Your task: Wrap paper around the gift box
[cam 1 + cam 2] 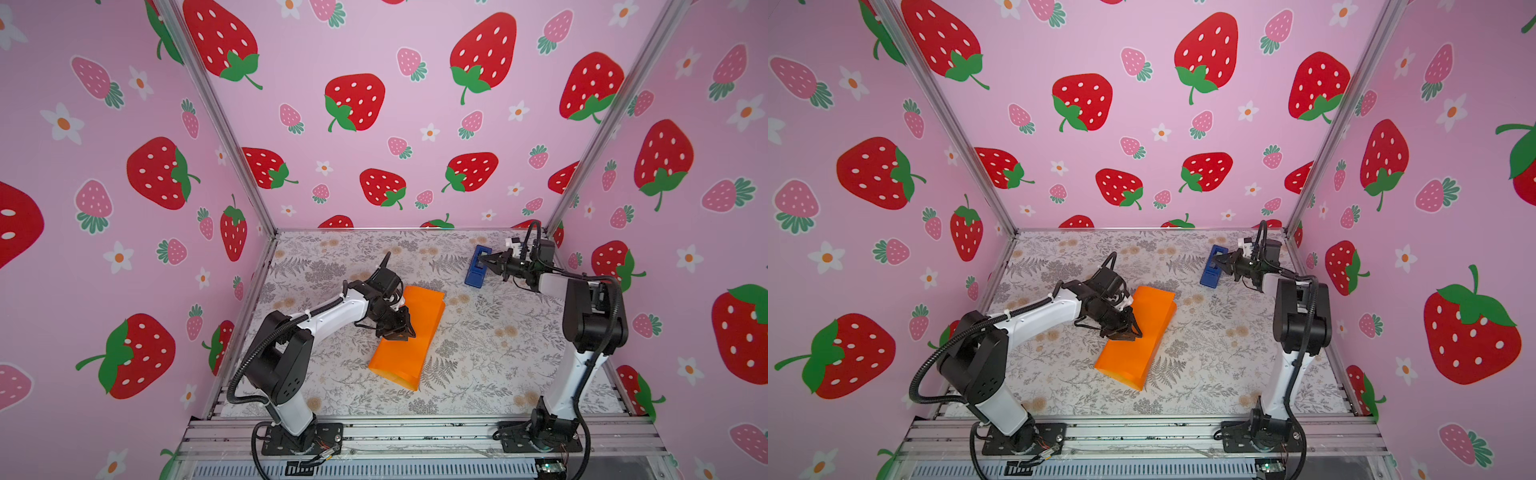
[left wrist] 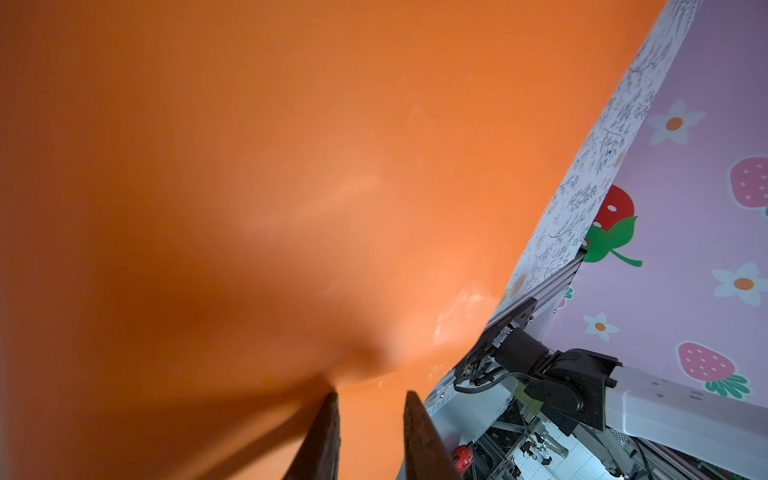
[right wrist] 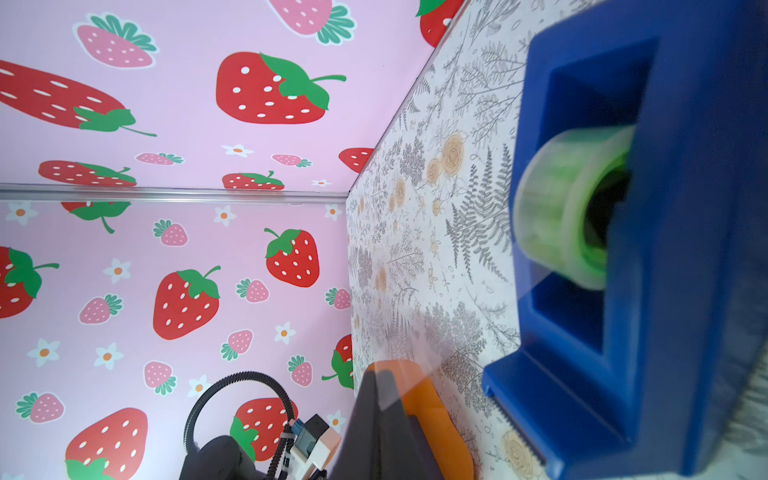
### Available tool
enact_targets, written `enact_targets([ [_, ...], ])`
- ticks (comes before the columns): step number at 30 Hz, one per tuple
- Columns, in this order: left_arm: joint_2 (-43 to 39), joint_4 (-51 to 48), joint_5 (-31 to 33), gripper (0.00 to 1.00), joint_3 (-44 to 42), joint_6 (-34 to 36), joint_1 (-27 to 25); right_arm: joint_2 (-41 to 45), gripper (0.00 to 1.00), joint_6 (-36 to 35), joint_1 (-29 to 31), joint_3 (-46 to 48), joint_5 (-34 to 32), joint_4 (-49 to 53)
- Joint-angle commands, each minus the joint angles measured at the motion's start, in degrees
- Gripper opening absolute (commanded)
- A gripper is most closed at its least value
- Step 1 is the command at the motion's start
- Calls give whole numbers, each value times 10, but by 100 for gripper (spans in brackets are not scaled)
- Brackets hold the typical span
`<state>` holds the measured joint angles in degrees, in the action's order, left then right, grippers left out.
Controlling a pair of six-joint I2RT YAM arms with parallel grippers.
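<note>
The orange paper (image 1: pixel 415 345) (image 1: pixel 1133 357) lies folded over a bulky shape mid-table; the gift box is hidden under it. My left gripper (image 1: pixel 406 330) (image 1: pixel 1133 332) rests on the paper's top near its left edge. In the left wrist view its jaws (image 2: pixel 372 395) stand slightly apart against the orange surface (image 2: pixel 291 166), holding nothing. My right gripper (image 1: pixel 483 260) (image 1: pixel 1215 261) is at the blue tape dispenser (image 1: pixel 476 277) (image 1: pixel 1208 279) at the back right. Its jaws (image 3: pixel 379 374) are shut on a clear tape strip (image 3: pixel 457 336) drawn from the green roll (image 3: pixel 557 208).
The floral table covering (image 1: pixel 478 353) fills the floor of the booth. Strawberry-print walls close in the left, back and right sides. An aluminium rail (image 1: pixel 415 432) with both arm bases runs along the front edge.
</note>
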<state>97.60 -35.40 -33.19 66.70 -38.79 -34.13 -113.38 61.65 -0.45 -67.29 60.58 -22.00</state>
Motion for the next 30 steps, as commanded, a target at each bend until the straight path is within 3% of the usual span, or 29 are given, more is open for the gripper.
enact_targets([
  [1,31,-40,53,30,-15,6,-4,40,0,-4,17,45,21,-9],
  [14,28,-39,54,30,-23,5,-5,131,0,-56,53,184,-15,20],
  [21,32,-38,54,30,-22,5,-5,73,0,-104,59,193,-17,39],
  [30,32,-38,54,30,-24,3,-5,3,0,-209,55,188,-91,138],
])
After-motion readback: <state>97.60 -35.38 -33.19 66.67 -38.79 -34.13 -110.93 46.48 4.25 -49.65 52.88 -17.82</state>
